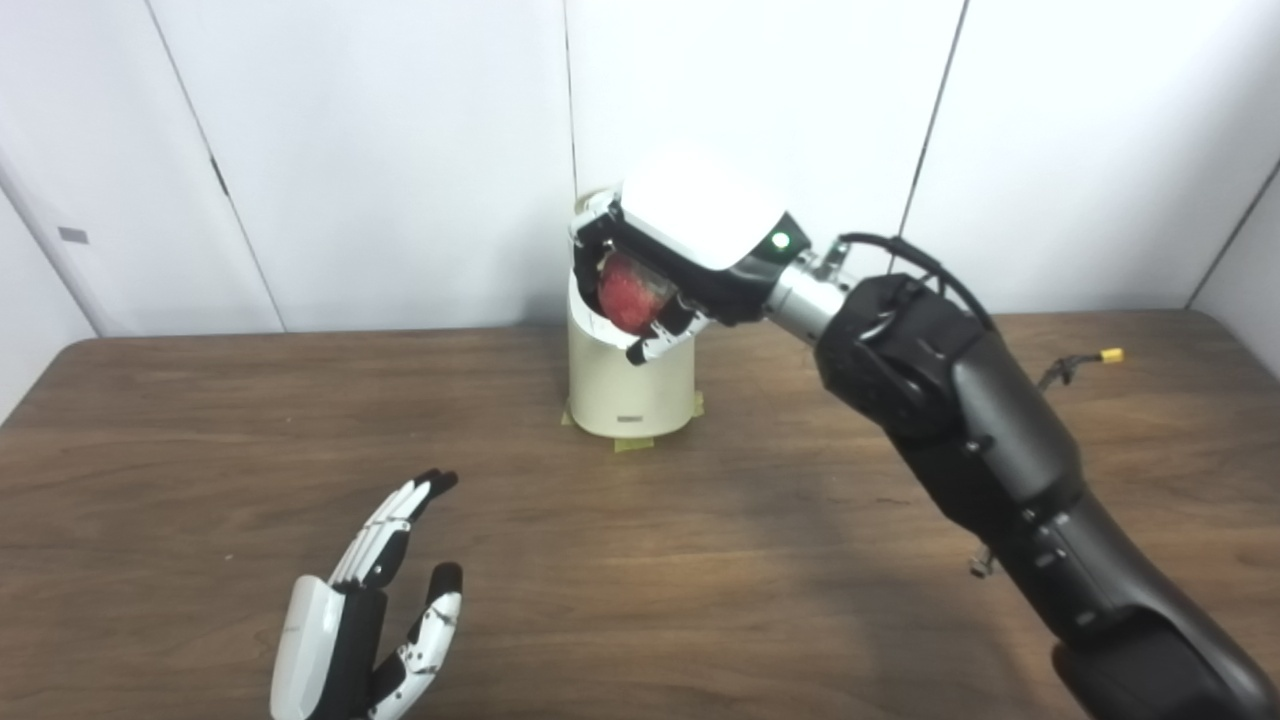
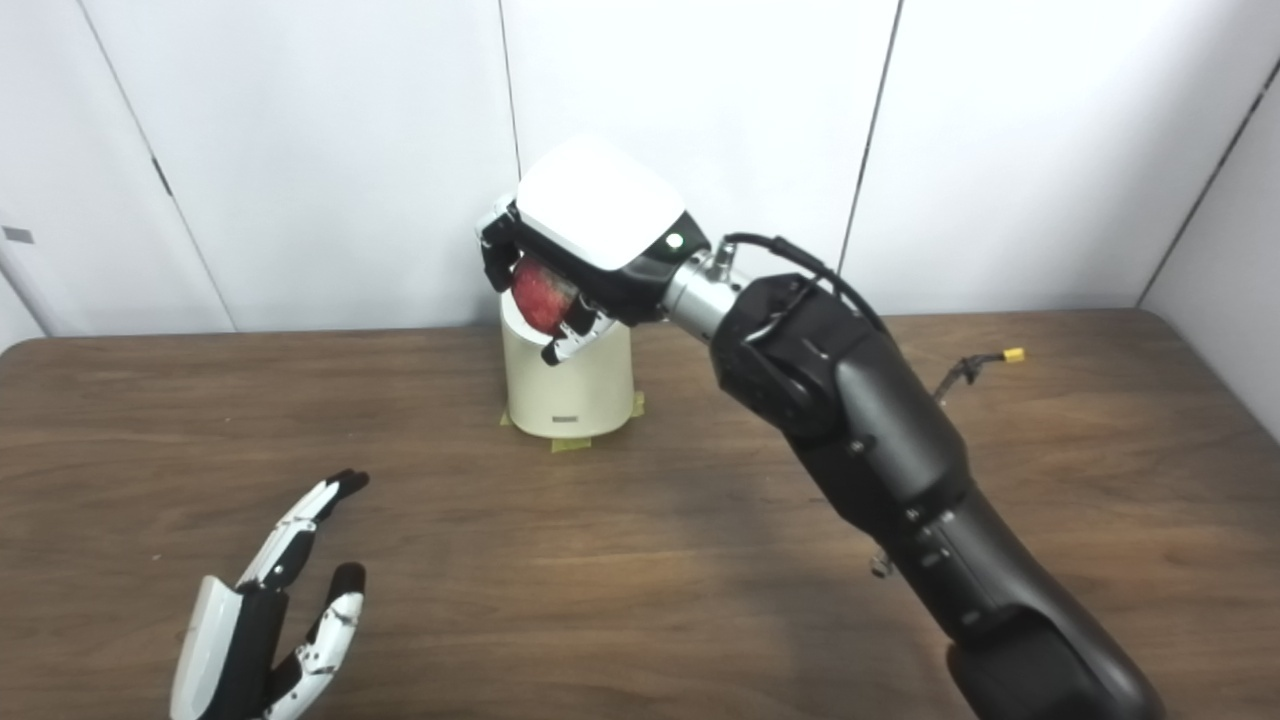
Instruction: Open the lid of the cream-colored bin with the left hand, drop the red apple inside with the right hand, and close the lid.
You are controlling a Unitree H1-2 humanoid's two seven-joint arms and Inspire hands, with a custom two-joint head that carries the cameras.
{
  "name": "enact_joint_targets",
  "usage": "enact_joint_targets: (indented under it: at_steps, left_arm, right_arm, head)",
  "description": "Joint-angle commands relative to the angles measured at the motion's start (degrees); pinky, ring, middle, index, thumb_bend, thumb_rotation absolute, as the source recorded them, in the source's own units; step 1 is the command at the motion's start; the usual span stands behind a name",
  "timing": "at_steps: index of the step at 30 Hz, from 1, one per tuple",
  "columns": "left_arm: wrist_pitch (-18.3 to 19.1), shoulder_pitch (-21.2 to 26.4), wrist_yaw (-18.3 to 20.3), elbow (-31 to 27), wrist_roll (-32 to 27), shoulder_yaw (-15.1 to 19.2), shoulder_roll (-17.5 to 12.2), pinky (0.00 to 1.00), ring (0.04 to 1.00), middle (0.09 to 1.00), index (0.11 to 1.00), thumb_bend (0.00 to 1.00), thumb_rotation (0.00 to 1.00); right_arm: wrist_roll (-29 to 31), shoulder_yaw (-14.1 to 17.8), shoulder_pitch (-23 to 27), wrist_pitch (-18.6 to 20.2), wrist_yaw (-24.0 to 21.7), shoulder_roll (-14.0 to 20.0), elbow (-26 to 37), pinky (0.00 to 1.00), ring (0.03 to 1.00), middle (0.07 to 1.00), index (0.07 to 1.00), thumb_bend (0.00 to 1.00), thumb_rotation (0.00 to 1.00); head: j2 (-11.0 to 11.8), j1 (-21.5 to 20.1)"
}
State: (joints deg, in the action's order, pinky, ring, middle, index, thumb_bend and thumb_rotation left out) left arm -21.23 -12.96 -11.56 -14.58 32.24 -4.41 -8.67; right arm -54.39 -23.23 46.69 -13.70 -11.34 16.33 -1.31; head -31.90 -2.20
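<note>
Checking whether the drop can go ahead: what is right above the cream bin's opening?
The right hand, shut on the red apple, hovers over the cream bin. It covers most of the opening, and the lid is flipped up behind it.

Red apple [image 1: 632, 297], cream bin [image 1: 628, 392]

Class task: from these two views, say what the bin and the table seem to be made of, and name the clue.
Bin: probably smooth plastic, going by its even cream colour and soft sheen. Table: wood or wood-look laminate, matte, with dark brown grain streaks; which one cannot be told.
</note>
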Motion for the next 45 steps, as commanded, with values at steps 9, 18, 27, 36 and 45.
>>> enact_joint_targets:
  at_steps: [9,18,27,36,45]
  left_arm:
    - [-1.2,1.1,-2.6,0.5,0.8,-1.0,2.9,0.85,0.899,0.908,0.881,0.22,0.76]
    - [-0.5,0.9,-2.3,0.1,0.6,-1.3,2.8,0.86,0.905,0.912,0.886,0.22,0.75]
    - [0.2,0.7,-1.9,-0.4,1.2,-1.5,2.7,0.86,0.904,0.915,0.89,0.22,0.73]
    - [0.0,0.9,-2.2,-0.1,1.5,-1.7,2.9,0.86,0.906,0.912,0.885,0.24,0.71]
    - [-0.3,1.0,-2.0,-0.1,1.5,-1.9,2.7,0.85,0.903,0.913,0.887,0.24,0.73]
  right_arm:
    - [-2.9,0.3,7.3,-6.8,18.4,-1.1,-15.5,0.37,0.459,0.547,0.441,0.51,0.0]
    - [-5.4,-1.5,9.2,-6.4,24.9,-1.2,-23.3,0.39,0.471,0.546,0.435,0.51,0.0]
    - [-6.4,-2.6,10.2,-5.4,29.0,-1.3,-27.5,0.39,0.471,0.549,0.436,0.51,0.0]
    - [-6.4,-3.3,10.0,-5.6,30.9,-1.0,-28.7,0.38,0.469,0.554,0.443,0.51,0.0]
    - [-9.4,-3.4,8.6,4.9,20.0,-1.3,-23.3,0.59,0.736,0.773,0.711,0.91,0.08]
  head:
    - [-0.2,-0.1]
    - [-0.3,-0.1]
    - [-0.3,0.0]
    - [-0.3,0.4]
    - [-0.4,0.4]
